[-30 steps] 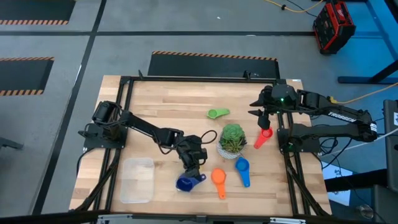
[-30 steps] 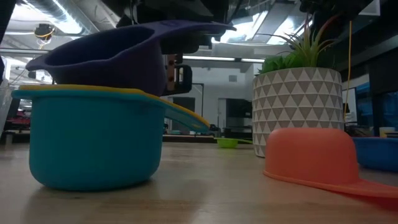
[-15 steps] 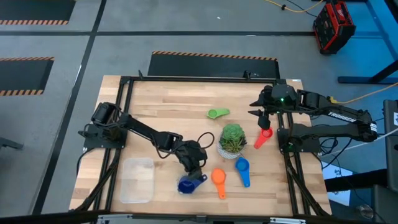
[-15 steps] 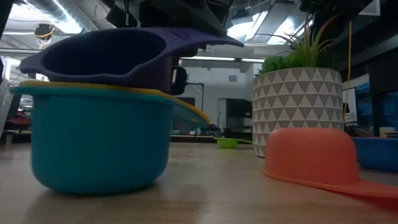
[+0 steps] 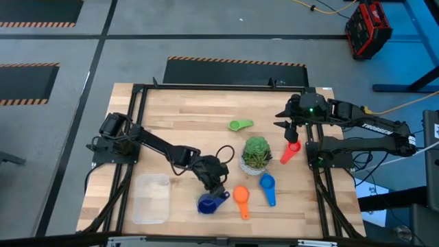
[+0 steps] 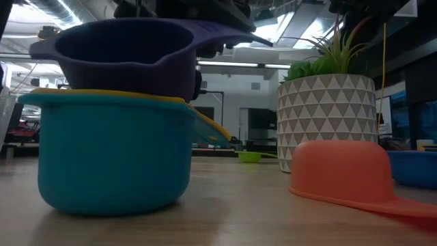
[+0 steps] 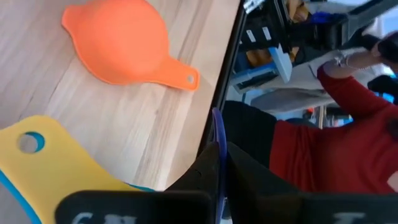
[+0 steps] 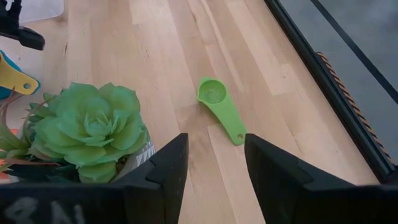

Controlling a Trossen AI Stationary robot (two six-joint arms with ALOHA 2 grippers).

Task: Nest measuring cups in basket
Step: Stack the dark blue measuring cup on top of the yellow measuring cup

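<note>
My left gripper (image 5: 214, 184) is shut on a dark purple-blue measuring cup (image 6: 123, 61) at the table's near middle. That cup sits level on a teal cup (image 6: 113, 157) with a yellow cup (image 6: 102, 96) nested in it; the yellow handle (image 7: 31, 149) sticks out. An orange cup (image 5: 240, 195) lies upside down, with a blue cup (image 5: 267, 184) beside it. A red cup (image 5: 291, 149) and a green cup (image 5: 240, 125) lie farther off. The clear basket (image 5: 151, 197) stands left of the stack. My right gripper (image 8: 214, 162) hangs open above the red cup. My left gripper pinches the purple cup's flat handle (image 7: 217, 134), which shows edge-on between the two fingers. The fingers come in at a slant, nearer level than straight down. The cup's bowl (image 6: 123, 68) is level, with its bottom at the yellow cup's rim; whether it rests there I cannot tell.
A green succulent in a white patterned pot (image 5: 257, 154) stands in the table's middle, between the stack and the red cup. Dark frame rails run along the table's edges. A person in a red sleeve (image 7: 323, 143) is beyond the near edge.
My left gripper has moved a little toward the near edge. The purple cup has gone from tilted to level over the teal and yellow stack, and the stack has slid slightly along the table.
</note>
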